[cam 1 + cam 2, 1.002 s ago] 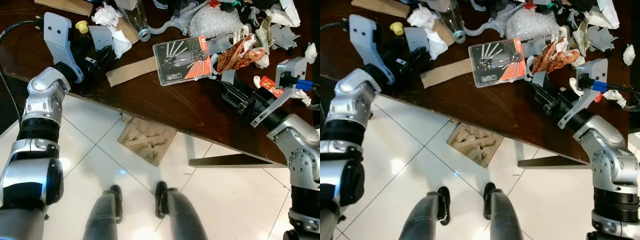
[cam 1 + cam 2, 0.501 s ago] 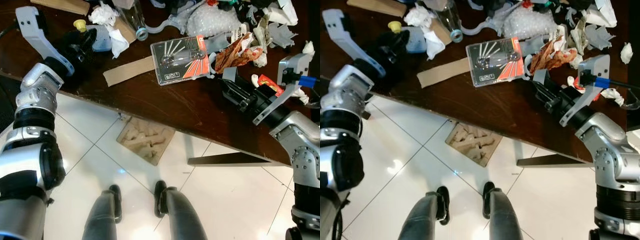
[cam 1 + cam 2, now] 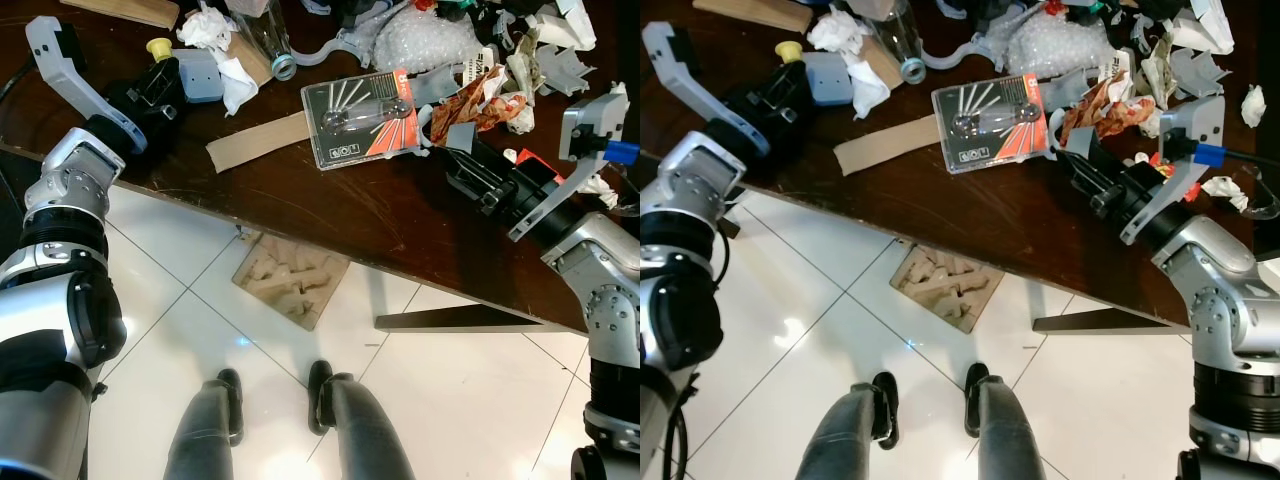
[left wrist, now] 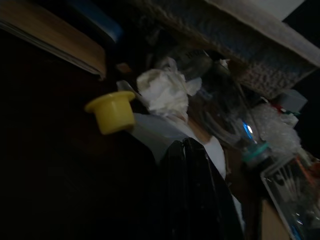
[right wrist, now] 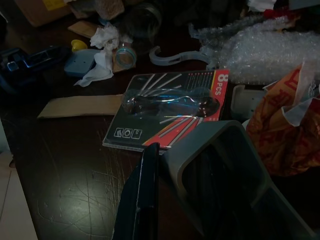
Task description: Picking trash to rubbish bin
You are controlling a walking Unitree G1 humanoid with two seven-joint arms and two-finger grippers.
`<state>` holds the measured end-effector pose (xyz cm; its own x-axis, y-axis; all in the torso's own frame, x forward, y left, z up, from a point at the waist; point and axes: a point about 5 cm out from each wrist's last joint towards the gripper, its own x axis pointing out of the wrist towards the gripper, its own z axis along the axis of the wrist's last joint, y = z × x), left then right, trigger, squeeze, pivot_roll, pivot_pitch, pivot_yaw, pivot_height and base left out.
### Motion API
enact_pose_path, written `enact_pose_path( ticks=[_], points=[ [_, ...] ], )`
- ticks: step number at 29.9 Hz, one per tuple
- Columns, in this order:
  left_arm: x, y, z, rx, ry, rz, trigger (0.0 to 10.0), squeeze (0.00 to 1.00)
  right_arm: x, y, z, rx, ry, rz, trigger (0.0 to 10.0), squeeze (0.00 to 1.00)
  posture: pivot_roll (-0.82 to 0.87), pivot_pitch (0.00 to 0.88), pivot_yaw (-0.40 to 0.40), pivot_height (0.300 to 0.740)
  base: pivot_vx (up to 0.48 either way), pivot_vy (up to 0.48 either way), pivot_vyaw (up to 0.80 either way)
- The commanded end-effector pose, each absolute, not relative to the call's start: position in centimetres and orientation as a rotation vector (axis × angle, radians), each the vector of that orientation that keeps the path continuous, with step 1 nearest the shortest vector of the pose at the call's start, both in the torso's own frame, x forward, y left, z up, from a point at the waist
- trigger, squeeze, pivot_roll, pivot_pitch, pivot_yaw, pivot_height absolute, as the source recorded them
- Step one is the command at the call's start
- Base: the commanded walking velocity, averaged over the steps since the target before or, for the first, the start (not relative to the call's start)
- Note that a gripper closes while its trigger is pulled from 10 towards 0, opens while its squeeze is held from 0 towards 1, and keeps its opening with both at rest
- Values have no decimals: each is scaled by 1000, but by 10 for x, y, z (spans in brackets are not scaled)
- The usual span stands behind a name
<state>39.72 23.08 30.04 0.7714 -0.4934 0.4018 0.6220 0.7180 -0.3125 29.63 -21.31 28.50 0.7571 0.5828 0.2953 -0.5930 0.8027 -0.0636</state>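
Trash litters the dark wooden table (image 3: 330, 215). My left gripper (image 3: 168, 82) lies at the table's left end, its black fingers (image 4: 192, 190) pressed together and empty. Their tips rest against a pale blue plastic piece beside a separate yellow cap. A crumpled tissue (image 4: 162, 92) and a clear bottle (image 3: 270, 40) lie just beyond. My right gripper (image 3: 462, 158) is over the table's right side, shut on a grey plastic piece (image 5: 220, 165). A red-and-black tool blister pack (image 3: 362, 118) lies right in front of it, and an orange-red wrapper (image 3: 480, 100) is beside it.
A cardboard strip (image 3: 255, 142) lies left of the blister pack. Bubble wrap (image 3: 425, 40) and torn white scraps (image 3: 560, 50) crowd the far right. A beige moulded insert (image 3: 295, 278) lies on the white tiles under the table edge, ahead of my feet (image 3: 320, 395).
My left gripper has turned but barely moved, still up beside the pale blue plastic piece. The right gripper has edged forward with the grey piece.
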Motion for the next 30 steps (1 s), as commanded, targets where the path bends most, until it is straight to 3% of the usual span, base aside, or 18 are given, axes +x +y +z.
enact_pose_path(
  ticks=[1, 8, 9, 12, 13, 18, 24, 30],
  points=[
    [398, 227, 276, -522, -202, -650, 0, 0, 293, -217, 285, 34, -322, 639, 0, 0, -128, 464, -148, 740, 0, 0, 0],
    [397, 220, 274, -521, -203, -694, 0, 0, 295, -216, 284, 43, -330, 643, 0, 0, -121, 453, -145, 740, 0, 0, 0],
    [398, 219, 275, -519, -211, -680, 0, 573, 295, -216, 284, 45, -333, 642, 0, 0, -118, 449, -145, 740, 0, 0, 0],
    [398, 219, 275, -517, -213, -672, 0, 573, 296, -216, 284, 46, -334, 642, 0, 0, -118, 449, -145, 740, 0, 0, 0],
    [400, 219, 280, -505, -221, -611, 10000, 1000, 296, -217, 284, 48, -336, 642, 0, 0, -115, 447, -145, 740, 0, 0, 0],
    [402, 219, 301, -405, -275, -521, 10000, 1000, 298, -217, 285, 52, -342, 642, 0, 0, -108, 445, -144, 740, 0, 0, 0],
    [396, 205, 335, -41, -383, -486, 10000, 1000, 300, -216, 283, 59, -347, 641, 0, 0, -97, 446, -140, 740, 0, 0, 0],
    [392, 196, 344, 59, -416, -470, 10000, 1000, 300, -217, 284, 63, -350, 642, 0, 0, -95, 447, -140, 740, 0, 0, 0]
  ],
)
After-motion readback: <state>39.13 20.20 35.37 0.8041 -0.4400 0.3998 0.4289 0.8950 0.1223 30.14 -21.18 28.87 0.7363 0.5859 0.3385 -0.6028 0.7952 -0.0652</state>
